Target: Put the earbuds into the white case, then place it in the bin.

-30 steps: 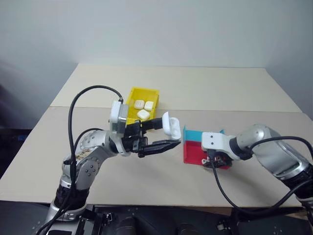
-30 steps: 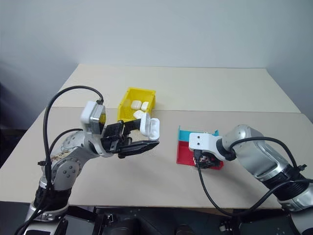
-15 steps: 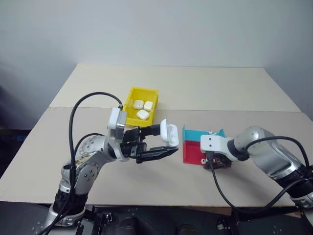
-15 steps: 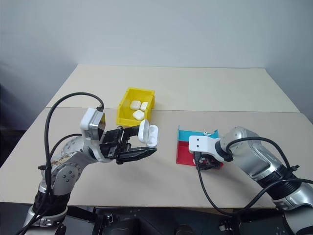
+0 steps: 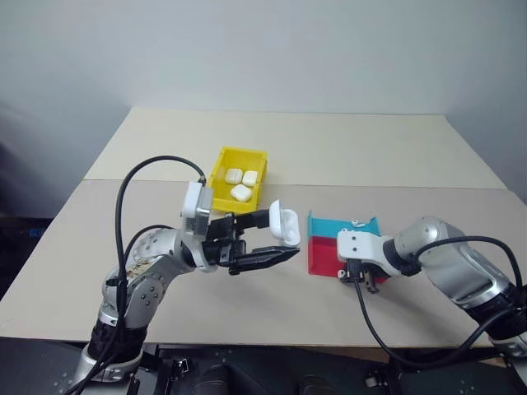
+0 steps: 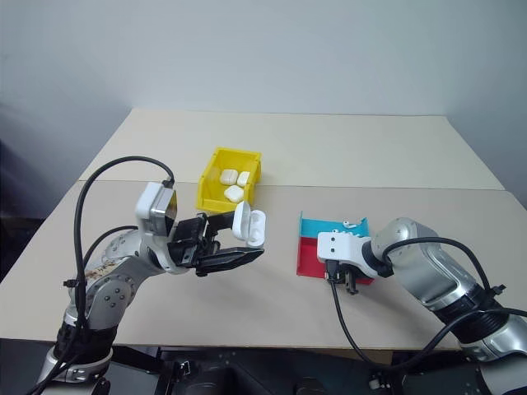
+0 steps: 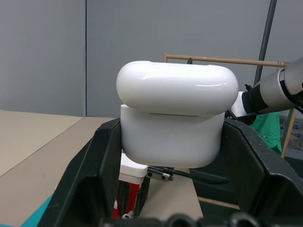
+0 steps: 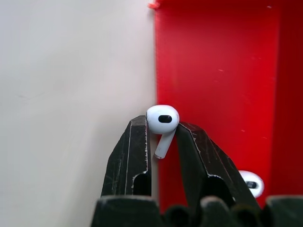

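Two grippers at work: each holds one part of the job, so the parts can be brought together.
Landmark: the red-and-teal tray [image 5: 326,247], on the table [image 5: 329,148] in front of the robot.
Right gripper [image 8: 161,137]: at the tray's near edge, pointing steeply down, fingers pinched on one earbud [image 8: 162,123] just below its head. The stem hangs between the tips, and the piece sits over the line where the red floor meets the bare table. It looks just gripped, not lifted yet.
Second earbud [image 8: 250,182]: lies on the tray's red floor, just beside the right gripper's fingers. It waits its turn, since the fingers can carry only one.
Third small white piece [image 5: 356,221]: rests on the tray's far teal rim; too small to tell what it is.
Left gripper [image 5: 276,239]: held up off the table to the left of the tray, fingers pressed together on the body of the white case [image 7: 173,130].
White case, detail: its lid [image 7: 177,87] is flipped open and the mouth faces toward the tray. My reading is that it is presented like this so the right arm can drop its earbud straight in.
Yellow bin [image 5: 237,174]: beyond the case, farther back and to the left of the tray. Three closed cases [image 5: 240,183] already lie inside, so this is where the held case should go once filled.
Step in hand: earbud gripped, not yet in the case.
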Robot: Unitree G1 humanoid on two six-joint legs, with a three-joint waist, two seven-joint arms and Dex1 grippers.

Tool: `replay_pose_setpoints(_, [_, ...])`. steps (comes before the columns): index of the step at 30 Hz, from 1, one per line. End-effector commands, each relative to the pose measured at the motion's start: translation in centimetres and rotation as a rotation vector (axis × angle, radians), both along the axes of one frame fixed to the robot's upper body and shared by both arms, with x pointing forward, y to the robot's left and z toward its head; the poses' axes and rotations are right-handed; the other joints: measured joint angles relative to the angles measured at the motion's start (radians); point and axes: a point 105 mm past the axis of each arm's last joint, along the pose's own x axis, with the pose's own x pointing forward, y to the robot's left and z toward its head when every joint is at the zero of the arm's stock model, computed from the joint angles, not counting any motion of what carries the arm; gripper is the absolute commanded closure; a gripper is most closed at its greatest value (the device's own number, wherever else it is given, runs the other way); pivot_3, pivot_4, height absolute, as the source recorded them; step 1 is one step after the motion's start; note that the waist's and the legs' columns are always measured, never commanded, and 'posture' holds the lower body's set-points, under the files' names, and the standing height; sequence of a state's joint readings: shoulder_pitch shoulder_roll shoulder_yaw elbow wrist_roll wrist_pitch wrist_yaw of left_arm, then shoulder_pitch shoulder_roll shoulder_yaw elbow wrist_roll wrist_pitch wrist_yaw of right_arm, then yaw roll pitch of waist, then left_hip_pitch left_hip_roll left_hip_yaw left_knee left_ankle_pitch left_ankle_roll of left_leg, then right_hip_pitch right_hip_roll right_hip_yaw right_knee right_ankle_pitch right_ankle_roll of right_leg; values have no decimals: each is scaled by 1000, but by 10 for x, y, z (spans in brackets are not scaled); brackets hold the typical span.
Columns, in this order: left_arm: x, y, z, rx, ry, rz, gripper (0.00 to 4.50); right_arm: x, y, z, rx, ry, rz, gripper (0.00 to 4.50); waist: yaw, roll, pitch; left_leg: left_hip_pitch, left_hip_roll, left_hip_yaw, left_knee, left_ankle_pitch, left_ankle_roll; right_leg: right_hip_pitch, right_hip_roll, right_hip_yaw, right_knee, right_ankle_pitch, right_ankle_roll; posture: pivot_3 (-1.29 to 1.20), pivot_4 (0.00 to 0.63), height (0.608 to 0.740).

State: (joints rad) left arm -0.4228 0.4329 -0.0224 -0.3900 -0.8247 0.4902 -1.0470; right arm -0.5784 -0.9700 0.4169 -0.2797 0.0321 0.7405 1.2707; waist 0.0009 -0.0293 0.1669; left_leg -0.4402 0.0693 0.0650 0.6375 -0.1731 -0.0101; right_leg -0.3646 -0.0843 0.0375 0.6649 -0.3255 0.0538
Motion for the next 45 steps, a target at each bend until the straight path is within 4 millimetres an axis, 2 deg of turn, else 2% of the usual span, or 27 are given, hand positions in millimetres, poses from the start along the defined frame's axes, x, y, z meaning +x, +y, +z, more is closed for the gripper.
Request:
replay_pose_setpoints(1, [-8,0,10,-22,-46,-18,1686,-5,12,51,217,-12,-33,3875,-1,0,0,0,0,0,0,0,0,0,0,0,0,0,0,0,150,740])
replay_pose_setpoints(5, [-7,-3,12,-37,-52,-27,1686,-6,27,105,586,-75,-43,3875,-3,0,0,0,1,-1,0,0,0,0,1,0,1,0,0,0,150,740])
replay_pose_setpoints(7, [-5,-5,15,-47,-58,-31,1686,-6,27,126,775,-133,-43,3875,0,0,0,0,1,-2,0,0,0,2,1,-2,0,0,0,0,150,740])
replay_pose_setpoints(12, [1,-12,23,-72,-77,-41,1686,-20,22,163,1134,-172,-10,3875,12,0,0,0,0,-3,1,0,0,4,1,-3,-1,0,0,0,150,740])
replay_pose_setpoints(15, [4,-19,27,-79,-80,-59,1686,-31,26,179,1276,-144,48,3875,10,0,0,0,0,-3,1,0,0,4,1,-3,0,0,0,0,150,740])
replay_pose_setpoints(24, [8,-27,29,-81,-74,-80,1686,-53,54,174,1287,-101,127,3875,-3,1,-1,0,0,-3,0,0,1,3,1,-3,0,0,0,0,150,740])
replay_pose_setpoints(37, [7,-26,29,-76,-82,-94,1686,-41,58,166,1231,-173,55,3875,-4,1,-1,0,0,-3,0,-1,1,3,1,-3,-1,0,0,0,150,740])
replay_pose_setpoints(45, [6,-27,29,-80,-87,-88,1686,-41,60,155,1134,-213,77,3875,-3,1,-1,0,0,-3,0,-1,1,3,1,-3,-1,0,0,0,150,740])
